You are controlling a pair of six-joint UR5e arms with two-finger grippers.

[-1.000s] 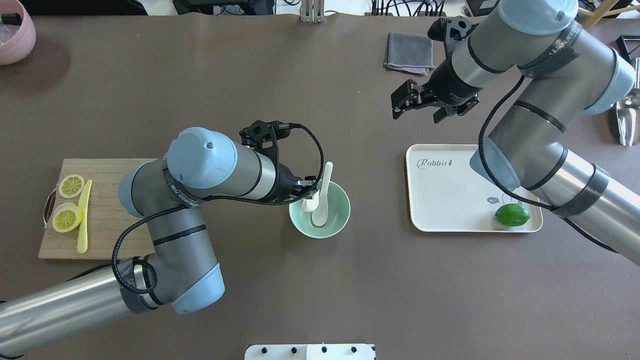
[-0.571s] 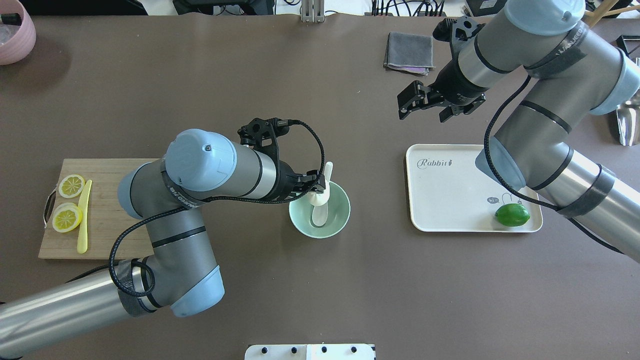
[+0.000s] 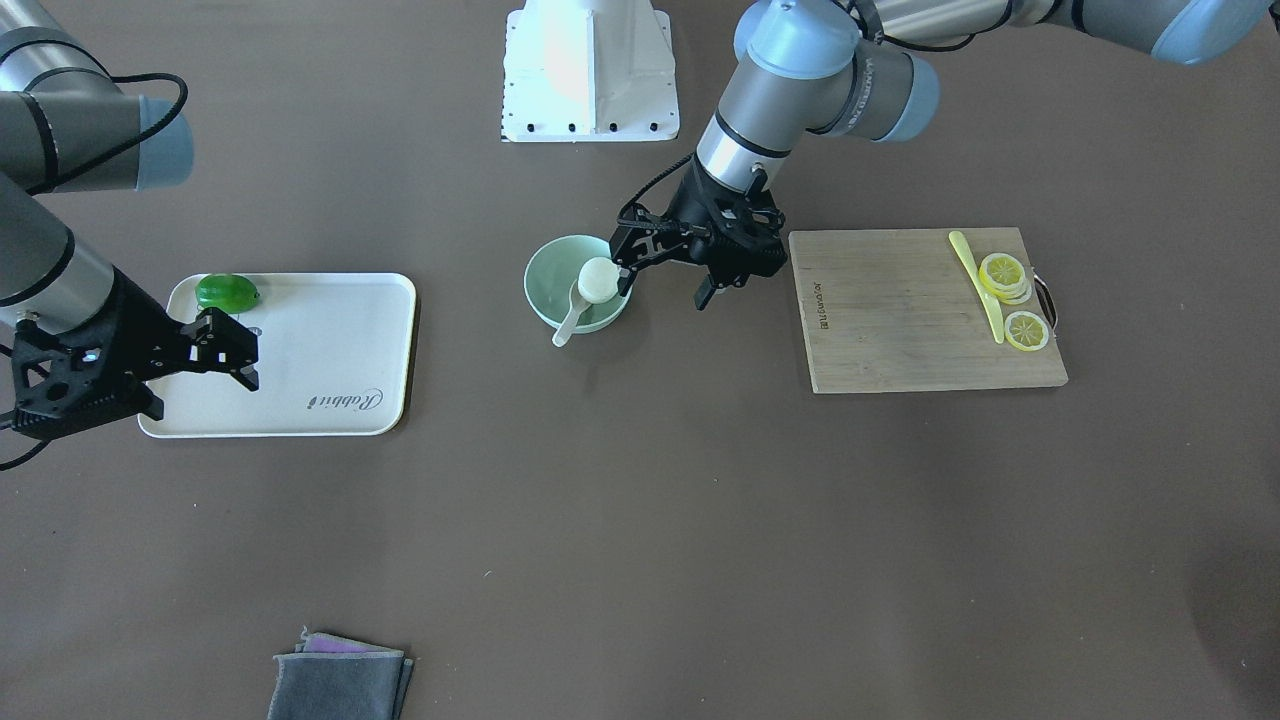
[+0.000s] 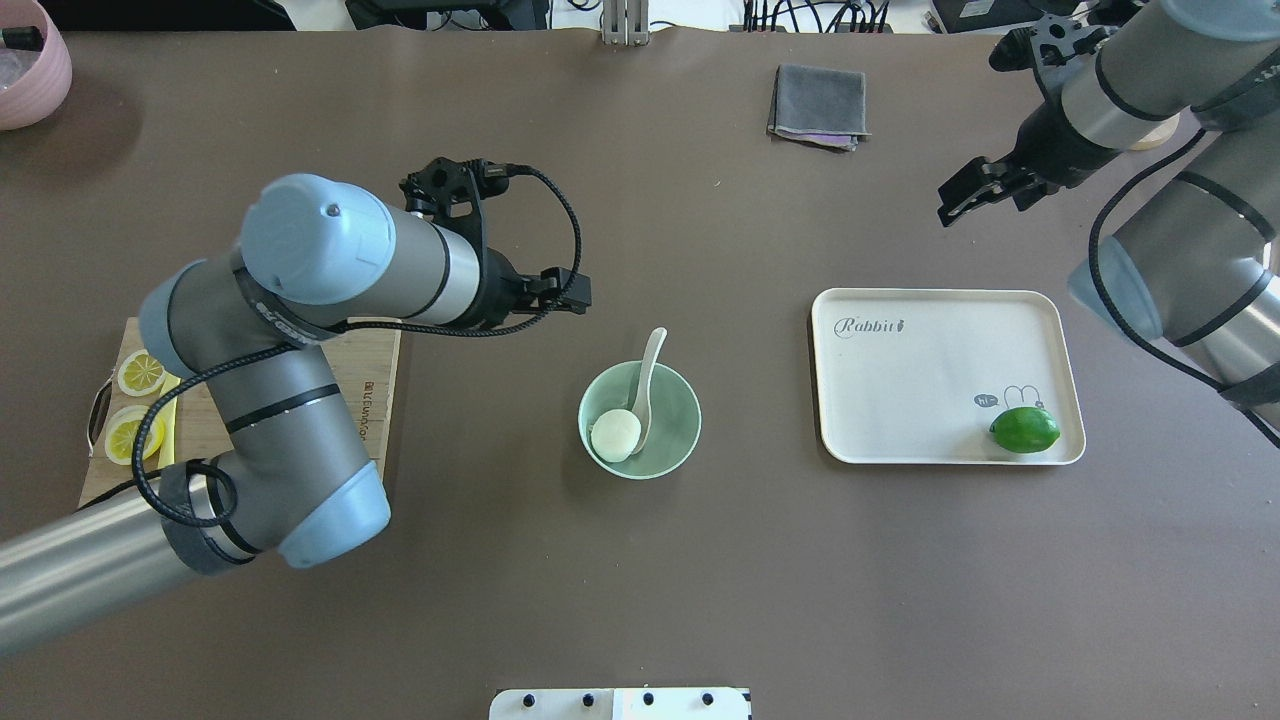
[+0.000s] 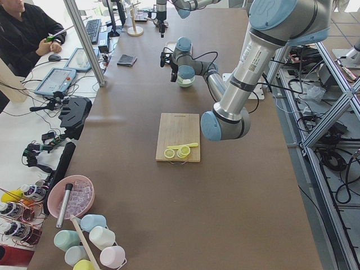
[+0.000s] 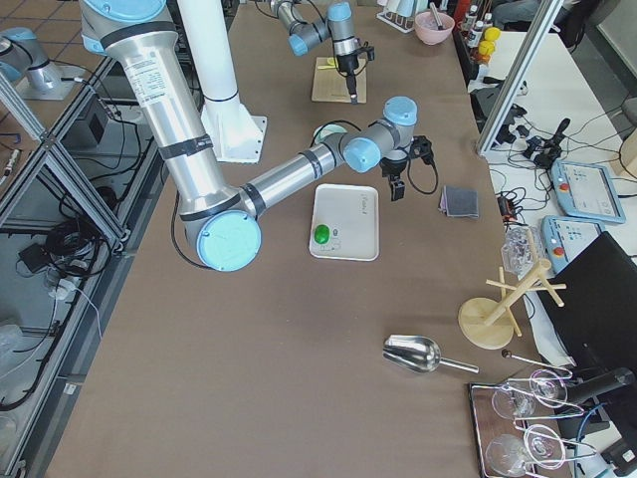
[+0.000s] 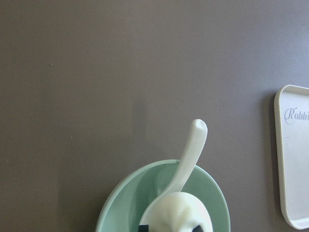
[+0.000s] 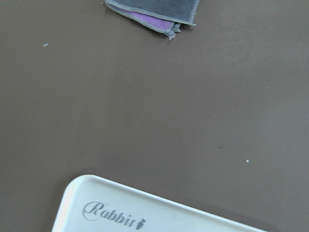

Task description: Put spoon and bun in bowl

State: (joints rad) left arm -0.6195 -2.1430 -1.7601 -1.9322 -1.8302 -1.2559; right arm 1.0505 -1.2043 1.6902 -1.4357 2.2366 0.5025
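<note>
The mint-green bowl stands mid-table. The white bun lies inside it, beside the scoop of the white spoon. The spoon's handle leans out over the far rim. The bowl, bun and spoon also show in the front view, and the spoon and bun in the left wrist view. My left gripper is open and empty, just off the bowl on the cutting-board side. My right gripper is open and empty, beyond the tray's far edge.
A white tray with a green lime lies right of the bowl. A wooden cutting board with lemon slices and a yellow knife lies left. A folded grey cloth lies at the far side. A pink bowl sits far left.
My left gripper has let go of the bun, which now lies in the bowl, and has drawn back up and left. My right arm has swung away to the right.
</note>
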